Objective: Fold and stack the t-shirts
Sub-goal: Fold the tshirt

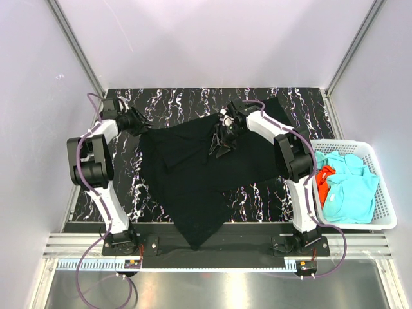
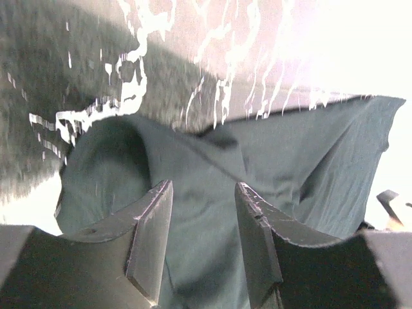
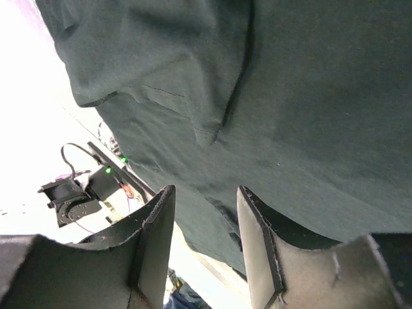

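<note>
One black t-shirt (image 1: 193,180) lies rumpled mid-table (image 1: 257,196), its tail hanging over the near edge. Cloth judged limp and light, prone to bunching; pinch at corners or shoulder seams. Left gripper (image 1: 138,121), at its far-left corner, and right gripper (image 1: 222,143), over its far middle: jaws half-parted, both empty.

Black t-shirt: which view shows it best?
Top external: the whole black t-shirt lies crumpled across the table, one corner over the near edge. Left wrist shows only a wrinkled part; right wrist only folds, close up.
</note>
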Action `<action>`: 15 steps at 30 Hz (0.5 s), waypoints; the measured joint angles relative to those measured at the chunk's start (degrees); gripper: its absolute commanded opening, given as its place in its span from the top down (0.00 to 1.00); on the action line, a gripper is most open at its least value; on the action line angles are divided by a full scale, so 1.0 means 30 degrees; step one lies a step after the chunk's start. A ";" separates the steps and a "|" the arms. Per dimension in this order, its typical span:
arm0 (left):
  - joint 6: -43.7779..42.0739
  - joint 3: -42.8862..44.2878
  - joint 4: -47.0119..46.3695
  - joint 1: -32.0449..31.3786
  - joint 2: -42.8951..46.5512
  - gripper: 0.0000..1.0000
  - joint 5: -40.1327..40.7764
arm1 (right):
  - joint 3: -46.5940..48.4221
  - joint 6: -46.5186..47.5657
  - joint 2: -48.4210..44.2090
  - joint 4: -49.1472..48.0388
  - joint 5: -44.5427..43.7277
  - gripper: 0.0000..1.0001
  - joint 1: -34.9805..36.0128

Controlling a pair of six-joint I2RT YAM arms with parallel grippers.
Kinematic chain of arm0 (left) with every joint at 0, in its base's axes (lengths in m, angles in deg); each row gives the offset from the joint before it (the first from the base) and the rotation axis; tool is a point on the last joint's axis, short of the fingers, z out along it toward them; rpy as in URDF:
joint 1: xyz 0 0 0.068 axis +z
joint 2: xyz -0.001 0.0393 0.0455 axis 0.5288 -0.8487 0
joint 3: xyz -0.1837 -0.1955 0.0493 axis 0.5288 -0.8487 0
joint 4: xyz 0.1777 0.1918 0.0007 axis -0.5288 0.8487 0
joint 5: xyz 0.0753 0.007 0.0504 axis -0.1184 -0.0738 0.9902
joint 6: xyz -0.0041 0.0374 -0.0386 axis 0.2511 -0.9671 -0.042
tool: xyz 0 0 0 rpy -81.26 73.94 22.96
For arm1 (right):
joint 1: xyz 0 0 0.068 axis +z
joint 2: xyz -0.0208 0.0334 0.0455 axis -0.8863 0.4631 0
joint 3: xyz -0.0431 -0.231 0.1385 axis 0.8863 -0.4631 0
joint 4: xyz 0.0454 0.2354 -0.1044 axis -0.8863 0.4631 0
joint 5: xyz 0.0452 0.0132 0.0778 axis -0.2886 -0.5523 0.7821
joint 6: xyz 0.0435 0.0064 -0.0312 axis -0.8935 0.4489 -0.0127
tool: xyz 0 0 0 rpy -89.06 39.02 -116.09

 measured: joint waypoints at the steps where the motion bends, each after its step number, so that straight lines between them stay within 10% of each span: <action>1: 0.0058 0.0270 -0.0007 0.0007 -0.0277 0.52 0.0044 | -0.0051 -0.0036 0.0000 -0.0080 0.0058 0.50 0.0029; 15: 0.0102 0.0685 0.0758 0.0248 -0.0998 0.48 0.1676 | -0.0845 -0.0321 0.0051 -0.0670 0.0117 0.50 0.0080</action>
